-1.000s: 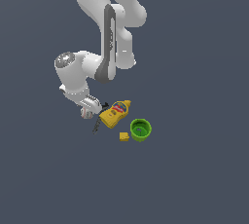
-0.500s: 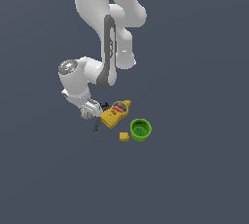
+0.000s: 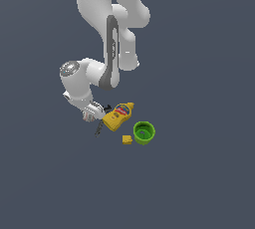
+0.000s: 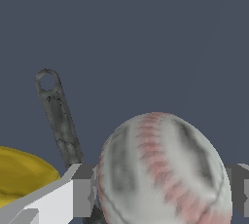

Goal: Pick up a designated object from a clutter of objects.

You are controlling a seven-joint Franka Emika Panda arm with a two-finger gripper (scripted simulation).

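The white baseball (image 4: 163,174) with red stitching fills the space between my gripper's (image 4: 161,191) two fingers (image 4: 82,191), which press against it on both sides. In the exterior view my gripper (image 3: 93,114) is down at floor level, at the left end of the clutter, and the hand hides part of the ball. The yellow mustard bottle (image 3: 117,115) lies right beside the gripper; its edge also shows in the wrist view (image 4: 22,177). The thin dark tool (image 4: 57,116) lies flat next to the ball and shows in the exterior view (image 3: 98,128) too.
A green cup (image 3: 144,132) stands upright at the exterior view's right of the bottle. A small yellow block (image 3: 127,139) lies just in front of the bottle, beside the cup. The floor is plain dark grey all round.
The arm has come down a little, lowering the gripper around the ball. The bottle, cup and block have not moved.
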